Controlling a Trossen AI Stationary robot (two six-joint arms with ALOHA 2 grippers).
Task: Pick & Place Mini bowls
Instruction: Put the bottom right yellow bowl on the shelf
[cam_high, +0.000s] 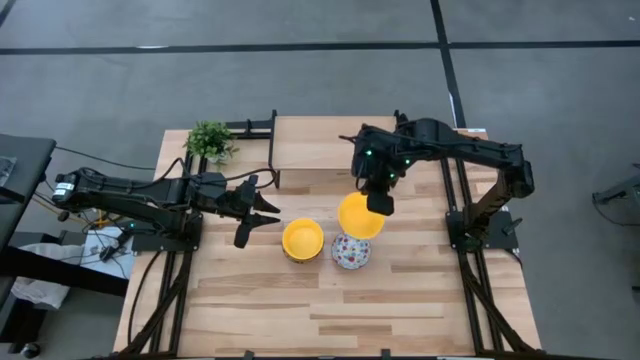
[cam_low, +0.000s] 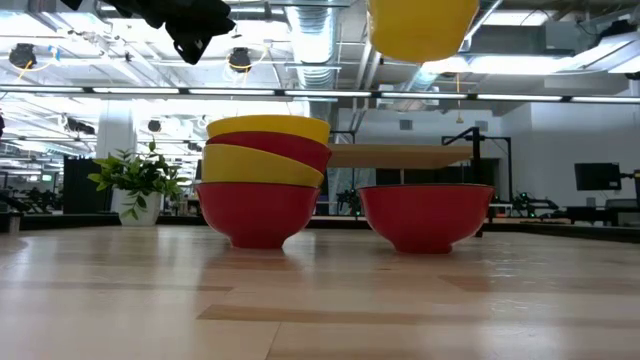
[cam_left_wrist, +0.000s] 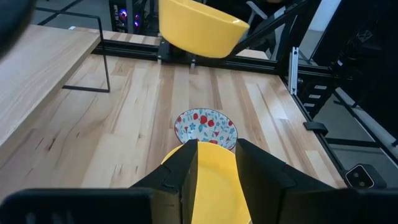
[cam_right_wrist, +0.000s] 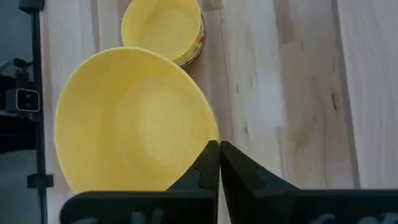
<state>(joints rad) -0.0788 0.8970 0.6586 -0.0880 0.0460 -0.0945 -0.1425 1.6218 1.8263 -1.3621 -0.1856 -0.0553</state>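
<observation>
High view: no legible writing, yellow bowl (cam_high: 358, 215) in right gripper (cam_high: 380, 203).

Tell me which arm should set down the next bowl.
The right. Its gripper already holds a yellow bowl in the air above the patterned bowl. The left gripper is open and empty beside the stack of bowls.

Glossy smooth yellow bowl (cam_right_wrist: 134, 121), matt pale wood table (cam_high: 400, 300), matt black fingers (cam_left_wrist: 261, 174)
</observation>
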